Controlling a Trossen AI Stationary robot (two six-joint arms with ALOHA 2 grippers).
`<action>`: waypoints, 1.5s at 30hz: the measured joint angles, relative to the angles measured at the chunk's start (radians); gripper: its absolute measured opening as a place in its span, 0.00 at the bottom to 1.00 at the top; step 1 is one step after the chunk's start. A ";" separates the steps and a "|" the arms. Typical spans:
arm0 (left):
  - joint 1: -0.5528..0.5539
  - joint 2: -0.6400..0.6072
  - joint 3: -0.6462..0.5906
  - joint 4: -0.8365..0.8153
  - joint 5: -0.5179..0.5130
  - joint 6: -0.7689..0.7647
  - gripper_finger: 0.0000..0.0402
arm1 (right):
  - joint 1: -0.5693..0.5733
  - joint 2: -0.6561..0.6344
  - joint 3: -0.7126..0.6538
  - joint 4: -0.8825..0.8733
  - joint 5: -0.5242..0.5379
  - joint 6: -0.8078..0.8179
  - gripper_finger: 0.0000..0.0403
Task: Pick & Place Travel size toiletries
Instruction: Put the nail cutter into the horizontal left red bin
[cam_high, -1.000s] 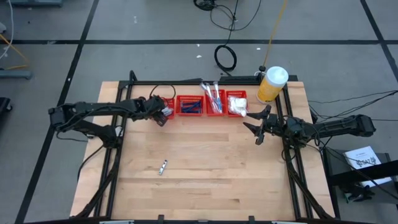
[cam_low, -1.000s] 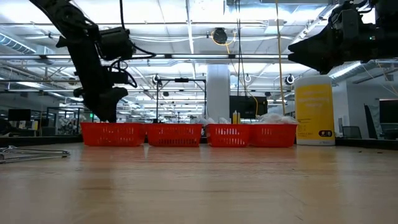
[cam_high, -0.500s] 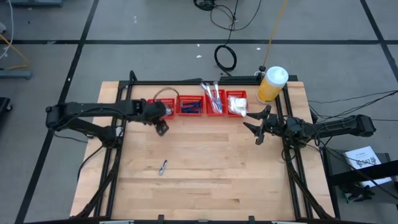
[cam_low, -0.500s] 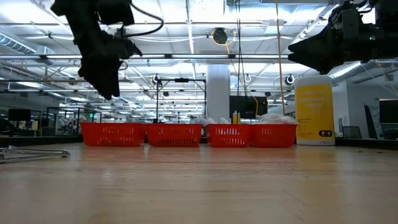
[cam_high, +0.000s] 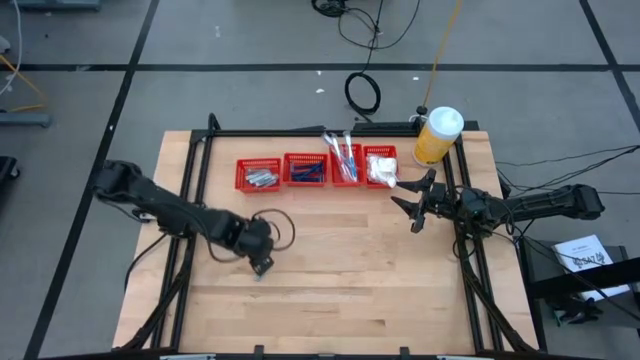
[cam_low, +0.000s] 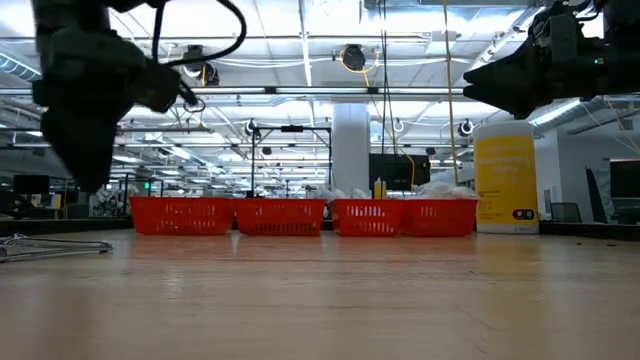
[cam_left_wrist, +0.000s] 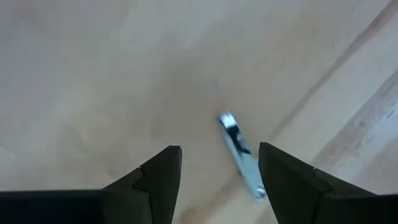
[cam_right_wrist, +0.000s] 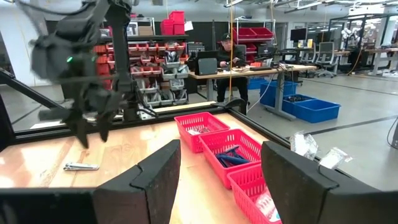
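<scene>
A small silvery toiletry piece (cam_left_wrist: 239, 152) lies flat on the bare wood, also seen in the right wrist view (cam_right_wrist: 79, 166). My left gripper (cam_high: 262, 264) hangs over it, open, fingers pointing down on either side without touching (cam_left_wrist: 219, 152). Four red baskets stand in a row by the far edge: silvery-grey pieces (cam_high: 258, 176), dark-blue sticks (cam_high: 306, 172), white-teal sticks (cam_high: 345, 158), white packets (cam_high: 381, 168). My right gripper (cam_high: 415, 202) waits open, just right of the packet basket (cam_right_wrist: 221, 149).
A big yellow white-capped bottle (cam_high: 437, 135) stands at the far right corner, behind my right gripper. A black frame rail (cam_high: 300, 132) runs along the table's far edge. Bare wood (cam_high: 350, 270) spreads across the middle and near side.
My left gripper has left the leftmost basket at the far edge, swung toward the near edge and come over the small silvery piece lying on the table.
</scene>
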 joint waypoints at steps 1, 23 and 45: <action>-0.020 0.022 0.000 0.007 0.007 -0.040 0.52 | 0.000 0.000 0.000 0.000 0.000 0.000 0.53; -0.073 0.275 0.006 0.098 0.174 -0.266 0.42 | 0.000 0.000 0.000 0.000 -0.001 0.003 0.53; 0.007 0.068 0.113 0.110 -0.245 0.333 0.06 | 0.000 0.000 0.000 0.000 -0.001 0.004 0.53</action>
